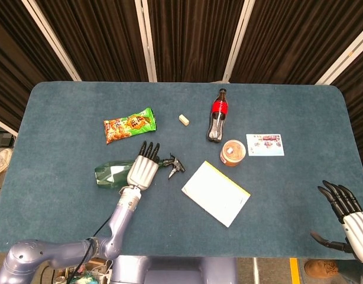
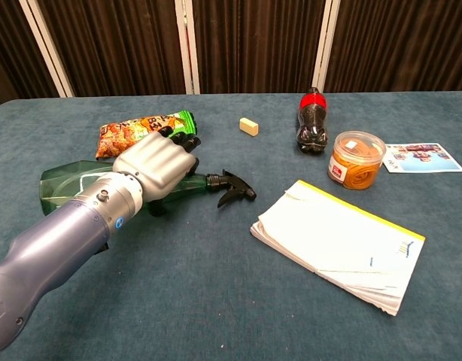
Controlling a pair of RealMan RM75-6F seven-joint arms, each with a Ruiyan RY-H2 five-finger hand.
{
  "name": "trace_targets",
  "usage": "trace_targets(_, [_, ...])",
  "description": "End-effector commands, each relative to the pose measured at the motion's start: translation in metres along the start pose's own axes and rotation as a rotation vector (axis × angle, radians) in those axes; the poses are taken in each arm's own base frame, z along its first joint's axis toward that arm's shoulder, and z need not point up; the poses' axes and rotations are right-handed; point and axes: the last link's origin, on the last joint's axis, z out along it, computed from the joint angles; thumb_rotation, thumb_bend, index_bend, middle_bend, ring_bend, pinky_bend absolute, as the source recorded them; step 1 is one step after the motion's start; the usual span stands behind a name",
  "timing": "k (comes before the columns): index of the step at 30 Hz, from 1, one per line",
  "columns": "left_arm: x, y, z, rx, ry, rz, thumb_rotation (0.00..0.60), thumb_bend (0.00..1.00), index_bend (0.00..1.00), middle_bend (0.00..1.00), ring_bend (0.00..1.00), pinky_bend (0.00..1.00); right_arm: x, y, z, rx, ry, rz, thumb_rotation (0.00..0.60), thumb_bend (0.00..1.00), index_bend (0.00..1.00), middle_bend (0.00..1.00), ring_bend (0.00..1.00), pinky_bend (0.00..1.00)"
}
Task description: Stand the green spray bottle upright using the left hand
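Note:
The green spray bottle (image 1: 110, 175) lies on its side on the blue table, base to the left and black nozzle (image 1: 175, 166) to the right. The chest view shows the same bottle (image 2: 65, 184) and its trigger (image 2: 235, 188). My left hand (image 1: 143, 168) lies on top of the bottle's shoulder and neck. In the chest view the left hand (image 2: 156, 165) drapes its fingers over the bottle's far side, and no closed grip shows. My right hand (image 1: 344, 216) hangs at the table's near right corner, fingers spread and holding nothing.
A snack bag (image 1: 129, 124) lies just behind the bottle. A white notebook (image 1: 216, 193) sits right of the nozzle. Further back are a small eraser (image 1: 183, 119), a cola bottle on its side (image 1: 217, 115), an orange tub (image 1: 233, 152) and a card (image 1: 265, 144).

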Motion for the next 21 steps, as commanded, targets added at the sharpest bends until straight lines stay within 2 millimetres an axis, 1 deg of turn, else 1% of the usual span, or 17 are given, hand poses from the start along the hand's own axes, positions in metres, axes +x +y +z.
trace_targets(1, [-0.001,0.000,0.003,0.007,0.010,-0.006,0.600,0.27,0.53,0.04,0.00,0.06,0.000,0.001,0.001,-0.002,-0.001,-0.002,0.600,0.21,0.00,0.00,0.00,0.00])
trace_targets(2, [0.000,0.001,0.004,0.009,0.015,-0.006,0.600,0.32,0.58,0.07,0.00,0.06,0.000,0.001,0.002,-0.003,-0.001,-0.002,0.600,0.21,0.00,0.00,0.00,0.00])
trace_targets(3, [0.001,0.001,0.005,0.012,0.027,-0.013,0.600,0.35,0.60,0.08,0.00,0.06,-0.001,0.001,0.002,-0.003,-0.001,-0.003,0.600,0.21,0.00,0.00,0.00,0.00])
trace_targets(6, [0.009,0.003,0.006,0.025,0.090,-0.070,0.600,0.46,0.70,0.16,0.00,0.06,-0.002,0.001,0.003,-0.002,-0.007,-0.006,0.600,0.21,0.00,0.00,0.00,0.00])
trace_targets(8, [0.015,0.003,0.005,0.028,0.136,-0.129,0.600,0.50,0.73,0.20,0.02,0.06,-0.003,0.000,0.004,-0.001,-0.011,-0.009,0.600,0.21,0.00,0.00,0.00,0.00])
trace_targets(11, [0.022,-0.001,0.002,0.031,0.193,-0.261,0.600,0.53,0.75,0.22,0.03,0.06,-0.005,-0.001,0.004,0.001,-0.020,-0.011,0.600,0.21,0.00,0.00,0.00,0.00])
trace_targets(14, [0.030,-0.012,-0.003,0.046,0.266,-0.365,0.600,0.55,0.76,0.24,0.04,0.06,-0.007,-0.002,0.004,0.004,-0.026,-0.013,0.600,0.21,0.00,0.00,0.00,0.00])
trace_targets(17, [0.039,-0.024,-0.011,0.076,0.366,-0.509,0.600,0.57,0.77,0.26,0.05,0.06,-0.009,-0.003,0.004,0.008,-0.033,-0.017,0.600,0.21,0.00,0.00,0.00,0.00])
trace_targets(21, [0.046,-0.034,-0.022,0.099,0.461,-0.710,0.600,0.58,0.77,0.28,0.06,0.06,-0.011,-0.005,0.005,0.009,-0.040,-0.023,0.600,0.21,0.00,0.00,0.00,0.00])
